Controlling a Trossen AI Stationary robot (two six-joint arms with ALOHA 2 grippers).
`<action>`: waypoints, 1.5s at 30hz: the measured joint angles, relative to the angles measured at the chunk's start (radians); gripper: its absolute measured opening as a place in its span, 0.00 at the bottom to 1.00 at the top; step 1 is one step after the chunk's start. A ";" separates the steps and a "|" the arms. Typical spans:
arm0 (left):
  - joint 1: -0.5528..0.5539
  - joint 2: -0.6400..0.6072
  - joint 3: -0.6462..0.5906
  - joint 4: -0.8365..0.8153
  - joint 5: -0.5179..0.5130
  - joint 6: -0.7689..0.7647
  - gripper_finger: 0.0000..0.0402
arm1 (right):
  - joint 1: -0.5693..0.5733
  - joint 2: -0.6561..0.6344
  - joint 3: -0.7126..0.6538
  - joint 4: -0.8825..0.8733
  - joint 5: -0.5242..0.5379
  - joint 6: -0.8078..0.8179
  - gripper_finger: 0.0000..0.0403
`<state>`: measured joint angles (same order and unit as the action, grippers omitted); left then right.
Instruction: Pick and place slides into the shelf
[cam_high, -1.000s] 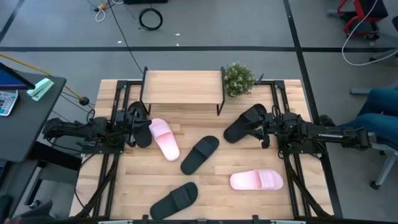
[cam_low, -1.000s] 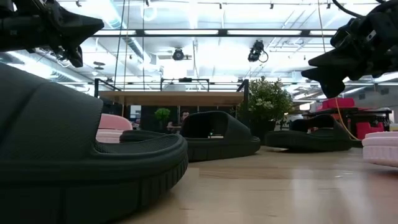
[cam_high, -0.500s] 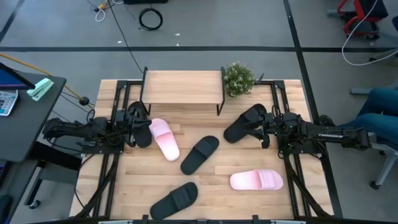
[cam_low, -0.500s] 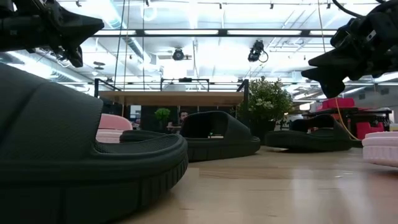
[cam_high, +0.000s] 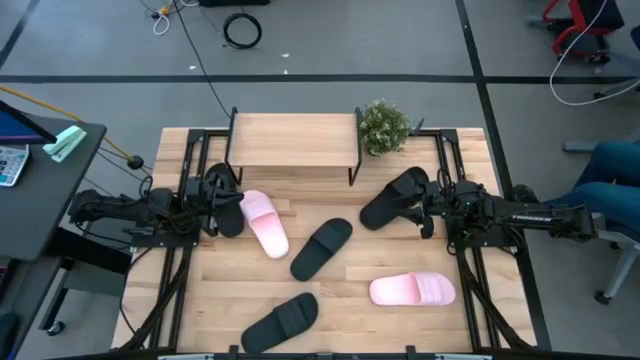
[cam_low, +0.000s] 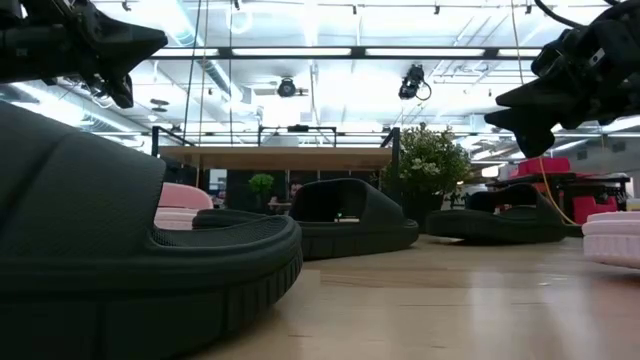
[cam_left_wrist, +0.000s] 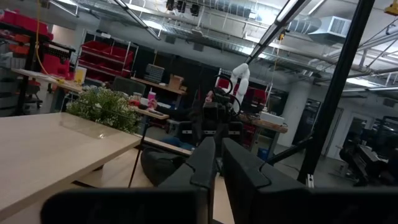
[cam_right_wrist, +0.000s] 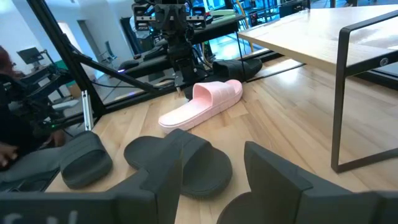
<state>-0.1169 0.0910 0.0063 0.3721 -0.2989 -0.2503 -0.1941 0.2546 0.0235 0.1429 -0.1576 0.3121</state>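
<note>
Slides lie sole-down on the wooden table: a black one (cam_high: 229, 222) and a pink one (cam_high: 264, 224) by my left gripper (cam_high: 233, 193), black ones at the middle (cam_high: 322, 247) and the near edge (cam_high: 280, 320), a pink one (cam_high: 412, 290) at the near right, and a black one (cam_high: 392, 198) under my right gripper (cam_high: 426, 204). The shelf (cam_high: 294, 139) stands at the far edge. My left gripper (cam_left_wrist: 219, 163) hangs above the table, shut on nothing. My right gripper (cam_right_wrist: 214, 180) hangs open above its slide, clear of it.
A small potted plant (cam_high: 384, 126) stands just right of the shelf, at the far edge. Black frame rails (cam_high: 170, 270) run along both sides of the table. Bare wood (cam_high: 340, 300) shows between the slides. Part of a seated person (cam_high: 615, 165) shows beyond the right edge.
</note>
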 joint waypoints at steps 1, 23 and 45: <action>0.000 0.000 0.000 0.000 0.000 0.001 0.08 | 0.000 0.000 0.000 0.000 0.000 0.000 0.44; 0.000 0.000 0.000 0.000 0.000 0.000 0.08 | 0.000 0.000 0.000 0.000 0.000 0.000 0.44; 0.000 0.000 0.000 0.000 0.000 0.000 0.09 | 0.000 0.000 0.000 0.000 0.000 0.000 0.44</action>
<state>-0.1171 0.0912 0.0065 0.3721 -0.2989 -0.2501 -0.1943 0.2543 0.0234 0.1429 -0.1574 0.3119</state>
